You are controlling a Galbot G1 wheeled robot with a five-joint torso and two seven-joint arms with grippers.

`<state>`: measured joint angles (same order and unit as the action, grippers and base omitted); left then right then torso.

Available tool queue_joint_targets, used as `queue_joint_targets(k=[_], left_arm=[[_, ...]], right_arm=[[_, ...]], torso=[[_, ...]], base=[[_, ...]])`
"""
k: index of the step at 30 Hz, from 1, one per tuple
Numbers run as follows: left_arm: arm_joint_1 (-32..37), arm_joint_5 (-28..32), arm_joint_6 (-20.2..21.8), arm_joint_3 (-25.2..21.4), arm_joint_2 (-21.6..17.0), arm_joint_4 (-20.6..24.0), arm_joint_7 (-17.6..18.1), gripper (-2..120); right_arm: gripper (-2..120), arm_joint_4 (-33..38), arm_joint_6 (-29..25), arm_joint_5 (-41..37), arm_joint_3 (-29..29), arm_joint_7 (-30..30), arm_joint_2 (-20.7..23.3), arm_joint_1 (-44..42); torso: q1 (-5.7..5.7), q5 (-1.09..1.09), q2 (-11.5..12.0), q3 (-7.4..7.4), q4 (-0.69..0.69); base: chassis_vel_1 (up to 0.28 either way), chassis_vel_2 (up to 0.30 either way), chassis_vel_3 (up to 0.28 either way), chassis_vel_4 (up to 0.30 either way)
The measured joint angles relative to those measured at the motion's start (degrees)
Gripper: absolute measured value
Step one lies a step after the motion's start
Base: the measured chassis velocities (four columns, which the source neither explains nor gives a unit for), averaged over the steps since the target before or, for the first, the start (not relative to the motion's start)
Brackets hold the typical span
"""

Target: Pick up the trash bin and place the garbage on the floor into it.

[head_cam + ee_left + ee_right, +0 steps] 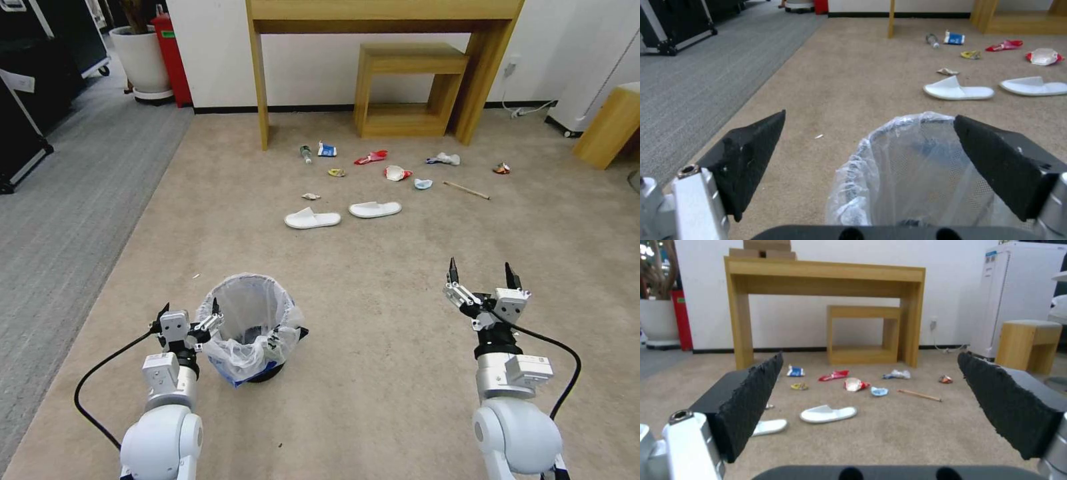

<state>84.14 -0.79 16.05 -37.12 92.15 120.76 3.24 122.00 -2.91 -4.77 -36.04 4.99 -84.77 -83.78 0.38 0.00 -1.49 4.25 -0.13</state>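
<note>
Two grippers are wide open. The left gripper (187,319) straddles the near rim of the trash bin (252,327), which looks light, with a slippery, soft bag; better to pinch the stiff rim. The right gripper (481,280) hovers empty over the floor (373,300).

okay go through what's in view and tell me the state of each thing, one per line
trash bin: upright on the floor, bag-lined, not lifted
left gripper: open, straddling the bin's rim
right gripper: open, empty
slippers: lying flat on the carpet
plastic bottle: on its side
wooden stick: lying flat
</note>
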Motion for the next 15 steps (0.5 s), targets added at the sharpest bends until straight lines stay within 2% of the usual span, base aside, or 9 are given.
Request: queue_joint_targets(k=[9, 15], left_arm=[[0.3, -0.2, 0.0, 0.3, 0.0, 0.0, 0.1, 100], [0.5, -0.4, -0.1, 0.5, 0.0, -0.1, 0.2, 100]], right_arm=[[100, 0.7, 1.2, -0.1, -0.4, -0.2, 0.1, -0.2], [100, 0.8, 1.3, -0.2, -0.4, -0.2, 0.2, -0.2]], torso=[[0.0, 0.0, 0.0, 0.0, 0.0], [0.0, 0.0, 0.0, 0.0, 0.0]], base=[[-0.001, 0.006, 0.004, -0.002], [-0.101, 0.086, 0.074, -0.095]])
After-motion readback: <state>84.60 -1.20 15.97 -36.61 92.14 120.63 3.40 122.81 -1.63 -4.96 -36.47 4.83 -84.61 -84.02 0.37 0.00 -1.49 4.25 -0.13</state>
